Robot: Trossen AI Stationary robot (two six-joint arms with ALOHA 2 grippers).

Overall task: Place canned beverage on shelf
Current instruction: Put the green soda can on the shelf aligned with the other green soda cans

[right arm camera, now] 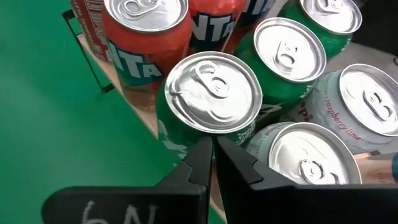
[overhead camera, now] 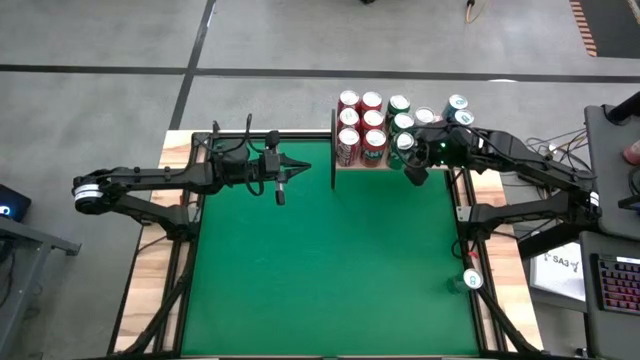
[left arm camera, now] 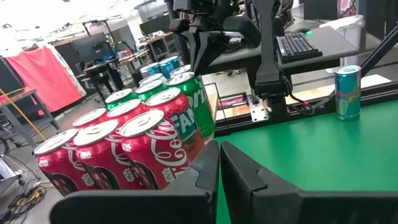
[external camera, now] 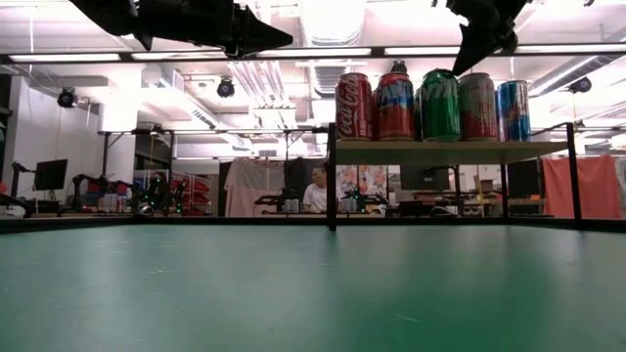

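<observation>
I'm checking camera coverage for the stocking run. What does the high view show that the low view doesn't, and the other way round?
Only the high view shows a lone teal can standing on the green table's right edge, away from the shelf, plus both whole arms and the can tops in rows.

Only the low view shows a person seated in the room behind.

Both show the shelf loaded with cans, the shut left gripper raised left of it, and the shut right gripper above its green cans.

The green felt table (overhead camera: 320,270) carries the shelf (overhead camera: 356,165) at twelve o'clock, crowded with upright cans (overhead camera: 372,120); one teal can (overhead camera: 472,281) stands at four o'clock.
</observation>
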